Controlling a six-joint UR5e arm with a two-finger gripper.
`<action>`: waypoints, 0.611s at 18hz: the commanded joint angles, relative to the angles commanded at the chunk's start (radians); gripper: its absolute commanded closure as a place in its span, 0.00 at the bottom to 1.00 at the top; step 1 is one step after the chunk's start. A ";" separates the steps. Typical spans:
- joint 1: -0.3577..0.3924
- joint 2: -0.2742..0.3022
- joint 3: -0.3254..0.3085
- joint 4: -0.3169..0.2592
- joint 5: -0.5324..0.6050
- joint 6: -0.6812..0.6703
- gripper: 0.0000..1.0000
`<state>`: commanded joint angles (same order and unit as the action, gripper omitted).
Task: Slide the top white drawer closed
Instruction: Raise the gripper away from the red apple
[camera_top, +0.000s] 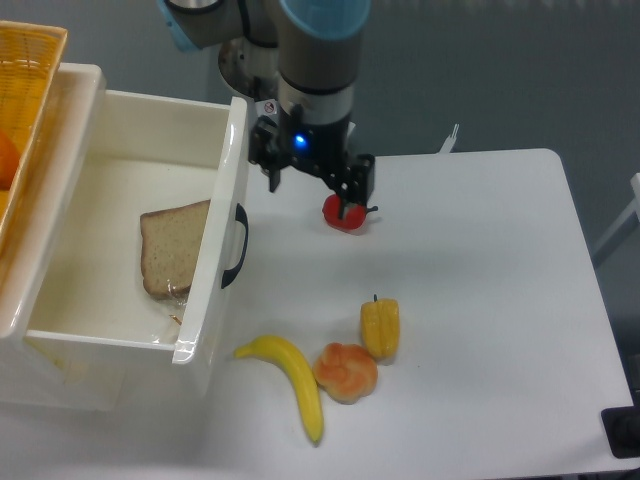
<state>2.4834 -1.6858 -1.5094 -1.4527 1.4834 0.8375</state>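
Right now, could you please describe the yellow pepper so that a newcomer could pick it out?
Start at the open top white drawer on the left, then look right across the white table. Near the front lie three foods: a curved yellow banana, an orange round bun and the blocky yellow pepper, rightmost, with a dark stem.

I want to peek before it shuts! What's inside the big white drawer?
A slice of bread lies on the floor of the open drawer. The rest of the floor that shows looks bare but for something clear and crinkly by the bread's near end. The front wall hides the strip right behind it.
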 joint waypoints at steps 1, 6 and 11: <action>0.009 0.000 -0.006 0.002 0.002 0.003 0.00; 0.066 -0.018 -0.009 0.002 0.002 -0.002 0.00; 0.091 -0.045 -0.028 0.005 0.006 -0.005 0.00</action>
<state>2.5740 -1.7303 -1.5370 -1.4481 1.4895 0.8330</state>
